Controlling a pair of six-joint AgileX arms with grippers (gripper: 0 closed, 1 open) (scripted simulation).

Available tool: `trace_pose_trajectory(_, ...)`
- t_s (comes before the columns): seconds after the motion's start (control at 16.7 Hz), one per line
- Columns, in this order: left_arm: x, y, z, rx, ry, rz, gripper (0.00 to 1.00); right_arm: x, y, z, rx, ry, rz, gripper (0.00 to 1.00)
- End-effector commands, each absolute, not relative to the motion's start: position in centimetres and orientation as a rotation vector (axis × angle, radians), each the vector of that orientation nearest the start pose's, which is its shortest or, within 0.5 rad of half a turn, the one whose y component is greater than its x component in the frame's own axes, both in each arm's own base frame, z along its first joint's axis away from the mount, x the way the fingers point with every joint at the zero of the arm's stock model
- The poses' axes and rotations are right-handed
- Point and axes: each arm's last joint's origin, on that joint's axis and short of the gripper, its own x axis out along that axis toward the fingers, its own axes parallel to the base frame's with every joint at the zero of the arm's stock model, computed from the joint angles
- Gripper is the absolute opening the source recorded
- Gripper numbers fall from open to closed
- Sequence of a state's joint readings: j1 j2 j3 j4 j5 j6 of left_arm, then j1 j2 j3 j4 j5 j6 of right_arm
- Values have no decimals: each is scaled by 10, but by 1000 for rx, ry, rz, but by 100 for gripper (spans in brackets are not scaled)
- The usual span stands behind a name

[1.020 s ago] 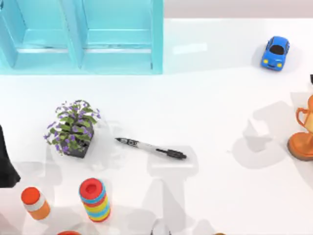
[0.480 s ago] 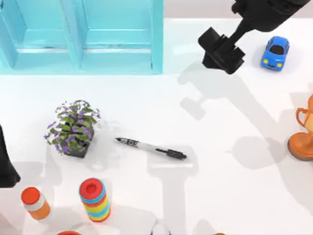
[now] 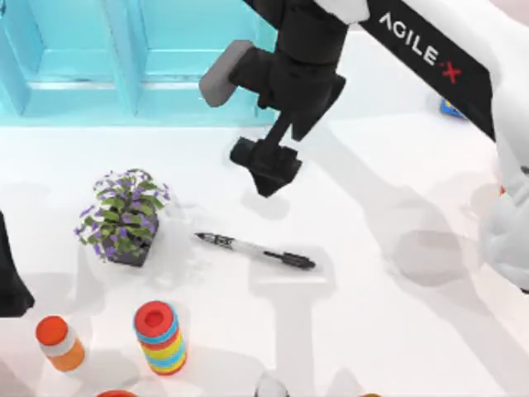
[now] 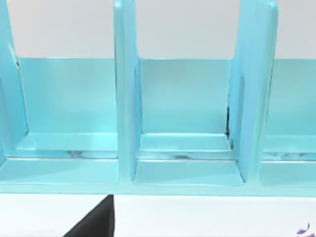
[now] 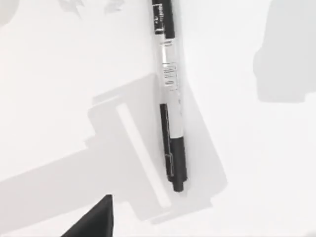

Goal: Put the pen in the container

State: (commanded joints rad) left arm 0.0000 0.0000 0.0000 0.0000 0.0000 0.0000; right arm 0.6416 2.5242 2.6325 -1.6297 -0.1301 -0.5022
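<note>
Swung across from the far right of the table in the last half second. Now hangs with the right gripper (image 3: 266,169) over the middle, just on the far side of the pen (image 3: 254,251). A second ago, not over the table at all. Cannot tell whether apart or together: seen from above as one dark block. Probably well above the surface, though height is hard to judge from overhead.

Pen unmoved through all this. Lies flat on the white table, right of the potted plant (image 3: 124,217), black cap pointing right and slightly near. Seen along most of its length in the right wrist view (image 5: 170,98), so already lined up roughly overhead.

Container (image 3: 264,66) at the far left: a turquoise rack of open compartments, nothing seen inside them in the left wrist view (image 4: 126,98). Left arm (image 3: 10,273) parked at the left edge.

Means the approach is nearly done, nothing grasped yet. Next: drop onto the barrel, close across it, lift, carry far-left.
</note>
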Motion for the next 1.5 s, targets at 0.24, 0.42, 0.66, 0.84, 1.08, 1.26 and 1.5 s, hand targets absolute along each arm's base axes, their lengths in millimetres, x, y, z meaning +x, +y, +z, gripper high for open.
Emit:
trace_pose_trajectory(0.24, 106, -1, 160, 0, 0, 0, 100, 381, 321, 197, -856, 1423, 1078, 100)
trace_pose_trajectory(0.42, 106, -1, 160, 0, 0, 0, 100, 379, 326, 184, -876, 1448, 1096, 100)
trace_pose_trajectory(0.66, 106, -1, 160, 0, 0, 0, 100, 379, 326, 184, -876, 1448, 1096, 100)
trace_pose_trajectory(0.84, 106, -1, 160, 0, 0, 0, 100, 381, 325, 181, -872, 1449, 1092, 100)
trace_pose_trajectory(1.08, 106, -1, 160, 0, 0, 0, 100, 382, 332, 162, -875, 1445, 1095, 100)
trace_pose_trajectory(1.26, 106, -1, 160, 0, 0, 0, 100, 379, 334, 136, -877, 1450, 1096, 100)
trace_pose_trajectory(1.5, 106, -1, 160, 0, 0, 0, 100, 369, 331, 101, -877, 1455, 1096, 100)
